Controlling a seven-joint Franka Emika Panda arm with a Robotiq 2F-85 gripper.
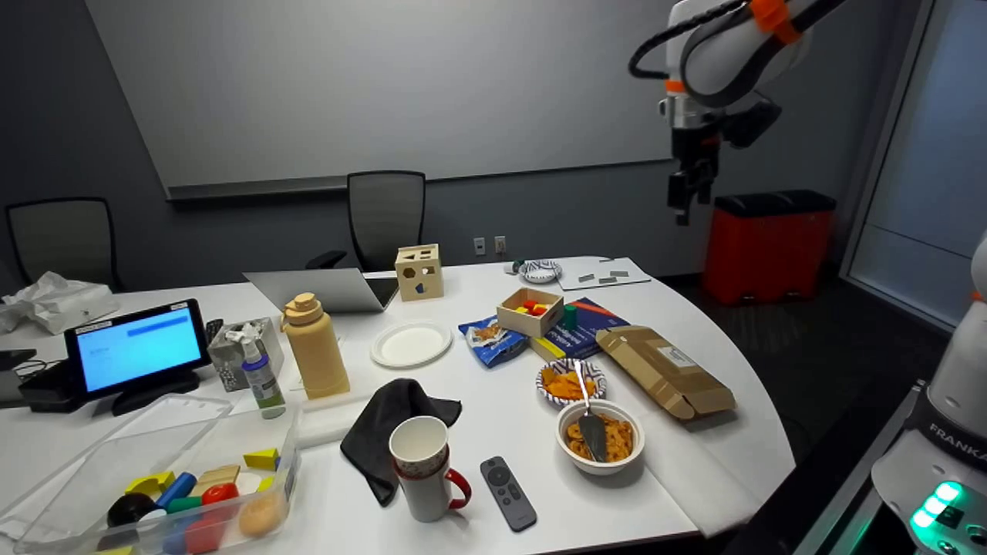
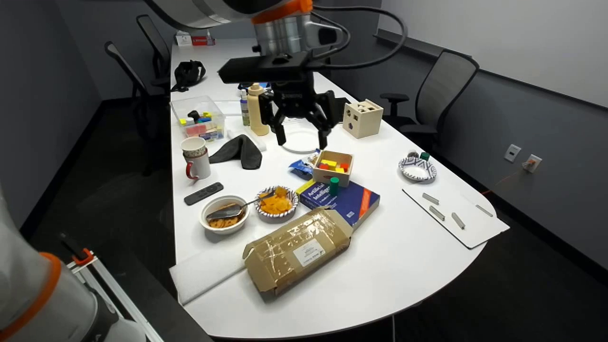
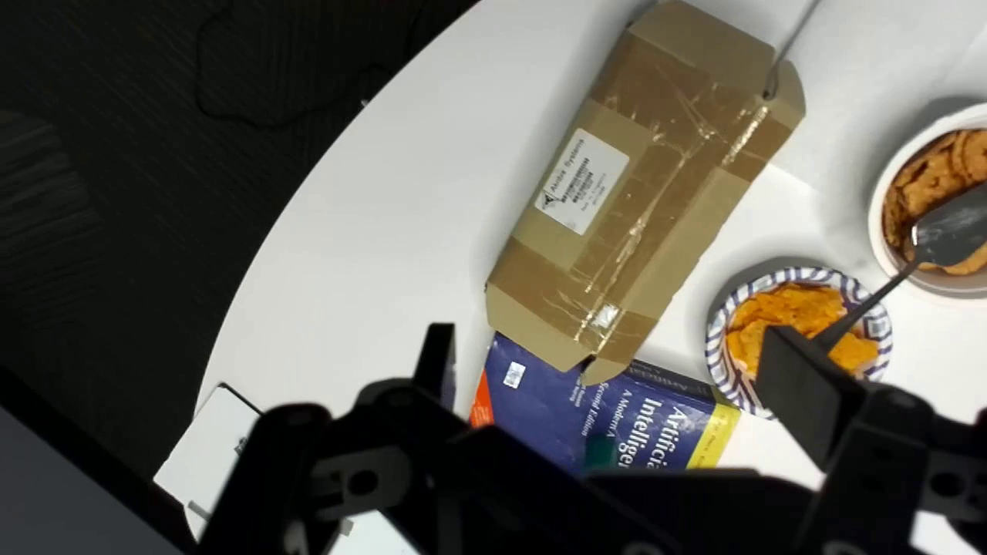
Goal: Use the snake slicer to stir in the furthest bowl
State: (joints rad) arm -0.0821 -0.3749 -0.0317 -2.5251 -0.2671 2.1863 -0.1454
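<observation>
The slicer, a cake server with a dark blade and thin handle (image 1: 593,435) (image 2: 228,212) (image 3: 952,227), rests blade down in a white bowl (image 1: 565,443) (image 2: 223,230) (image 3: 879,204) of brown crackers. Its handle leans over a patterned bowl (image 1: 544,389) (image 2: 277,216) (image 3: 717,343) of orange chips. Another patterned bowl (image 1: 540,271) (image 2: 418,170) stands farther along the table, with no food visible in it; it is out of the wrist view. My gripper (image 1: 692,202) (image 2: 302,142) (image 3: 609,347) is open and empty, high above the table, apart from the slicer.
A cardboard box (image 1: 667,370) (image 2: 301,251) (image 3: 640,193) lies beside the bowls, against a blue book (image 1: 590,320) (image 2: 351,204) (image 3: 540,408). A wooden box of blocks (image 1: 532,320), a remote (image 1: 509,493), stacked cups (image 1: 422,478) and a tan bottle (image 1: 316,351) also stand around.
</observation>
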